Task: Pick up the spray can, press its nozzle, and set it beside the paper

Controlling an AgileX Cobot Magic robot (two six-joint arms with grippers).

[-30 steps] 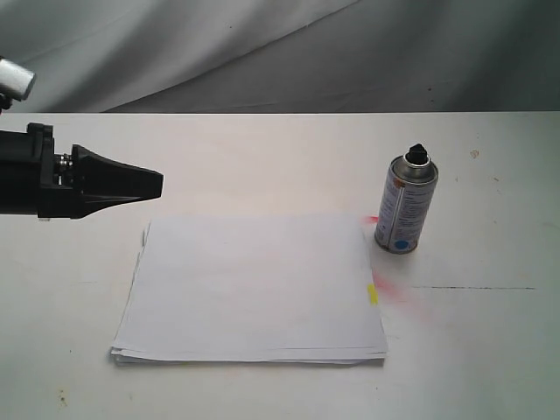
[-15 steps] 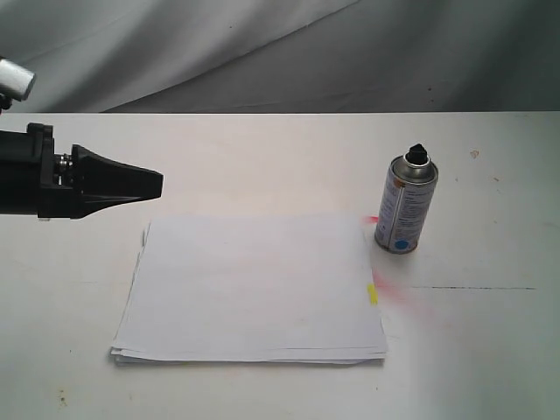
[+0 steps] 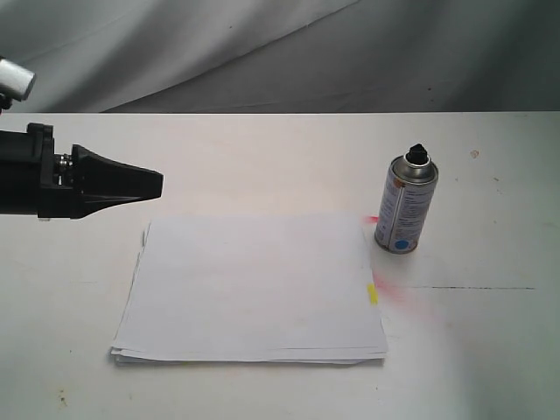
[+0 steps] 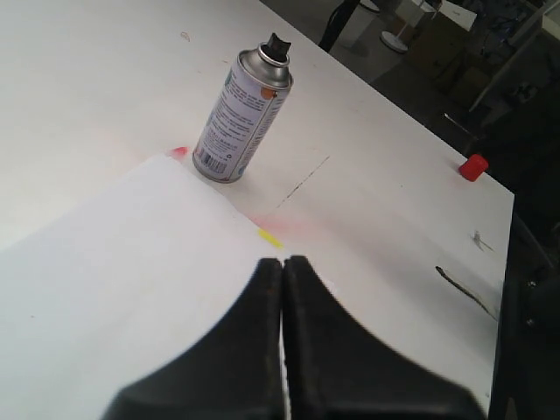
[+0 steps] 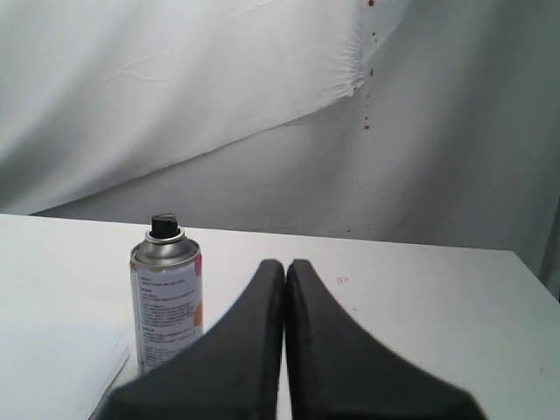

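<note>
The silver spray can point(image 3: 407, 206) stands upright on the white table, just off the far right corner of the paper point(image 3: 252, 289). Its black nozzle point(image 3: 418, 153) points up. The can also shows in the left wrist view as the spray can point(image 4: 241, 115) and in the right wrist view as the spray can point(image 5: 166, 291). A yellow tab point(image 3: 373, 294) marks the paper's right edge. My left gripper point(image 3: 158, 184) hovers shut and empty above the table, left of the paper's far corner. My right gripper point(image 5: 285, 264) is shut and empty, out of the exterior view, a short way from the can.
Pink spray marks point(image 3: 401, 297) stain the table by the tab. A thin dark line point(image 3: 472, 288) runs across the table right of the paper. A small red cap point(image 4: 472, 167) lies at the table's edge. A grey cloth backdrop point(image 3: 280, 52) hangs behind.
</note>
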